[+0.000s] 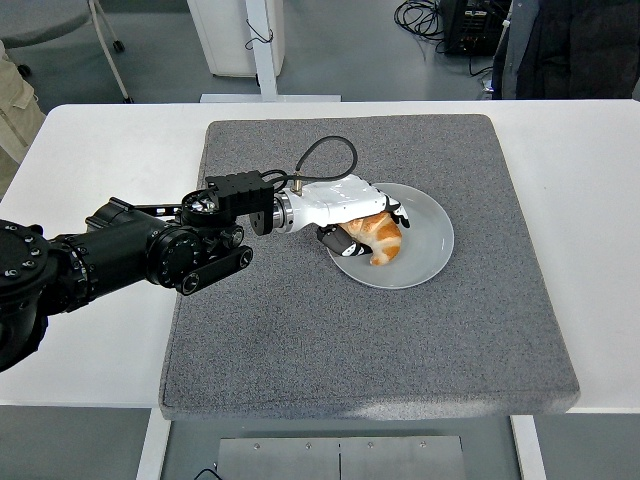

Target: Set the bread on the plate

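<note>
We see the left hand point(352, 212) reaching in from the desk's left edge, its fingers opening to let go of the croissant point(380, 238), which sits low over the left part of the grey plate point(425, 250). The plate lies on a grey mat point(350, 340) that covers the middle of the white desk point(590, 200).

Bulky black jointed left arm point(120, 255); glossy white-shelled hand point(345, 205) with dark fingers; looped black wrist cable point(325, 150).
</note>
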Tool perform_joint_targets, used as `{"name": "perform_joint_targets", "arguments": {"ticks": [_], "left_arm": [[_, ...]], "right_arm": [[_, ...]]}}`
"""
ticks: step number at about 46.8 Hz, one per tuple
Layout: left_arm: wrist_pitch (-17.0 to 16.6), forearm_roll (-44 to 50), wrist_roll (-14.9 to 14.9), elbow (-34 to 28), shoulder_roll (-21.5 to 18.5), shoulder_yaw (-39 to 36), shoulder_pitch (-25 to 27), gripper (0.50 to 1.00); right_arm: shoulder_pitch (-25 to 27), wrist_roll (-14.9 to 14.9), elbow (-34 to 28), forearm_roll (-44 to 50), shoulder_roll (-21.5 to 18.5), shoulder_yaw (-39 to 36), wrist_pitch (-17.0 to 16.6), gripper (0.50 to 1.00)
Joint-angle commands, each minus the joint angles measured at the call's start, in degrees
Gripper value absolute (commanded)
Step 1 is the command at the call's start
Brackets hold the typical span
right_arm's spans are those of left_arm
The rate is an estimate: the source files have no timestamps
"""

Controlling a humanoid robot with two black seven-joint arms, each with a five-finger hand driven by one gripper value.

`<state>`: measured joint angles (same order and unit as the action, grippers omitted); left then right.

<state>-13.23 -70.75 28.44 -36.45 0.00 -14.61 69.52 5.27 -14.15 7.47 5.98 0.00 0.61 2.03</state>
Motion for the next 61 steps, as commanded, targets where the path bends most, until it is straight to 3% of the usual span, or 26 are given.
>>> {"name": "perform_joint_targets", "arguments": {"ticks": [1, 13, 26, 35, 54, 61], "left_arm": [[0.0, 0.0, 0.1, -0.1, 0.0, 0.0, 0.2, 1.000], [0.2, 0.4, 0.1, -0.9, 0.0, 0.4, 1.1, 1.000], [1.0, 12.7, 0.1, -5.7, 0.0, 1.3, 7.6, 1.000], [4.5, 16.5, -0.4, -6.8, 0.0, 1.3, 11.6, 1.000], [11.1, 35.1, -0.8, -6.8, 0.0, 1.5, 21.4, 1.000], [12.7, 40.3, -2.9, -6.4, -3.0, 5.1, 22.1, 1.000]], "right_arm": [[0.0, 0.0, 0.0, 0.0, 0.0, 0.0, 0.1, 1.000], [0.0, 0.0, 0.0, 0.0, 0.0, 0.0, 0.0, 1.000], [0.0, 0.0, 0.0, 0.0, 0.0, 0.0, 0.0, 1.000], [0.0, 0.0, 0.0, 0.0, 0.0, 0.0, 0.0, 1.000], [0.0, 0.0, 0.0, 0.0, 0.0, 0.0, 0.1, 1.000], [0.0, 0.0, 0.0, 0.0, 0.0, 0.0, 0.0, 1.000]]}}
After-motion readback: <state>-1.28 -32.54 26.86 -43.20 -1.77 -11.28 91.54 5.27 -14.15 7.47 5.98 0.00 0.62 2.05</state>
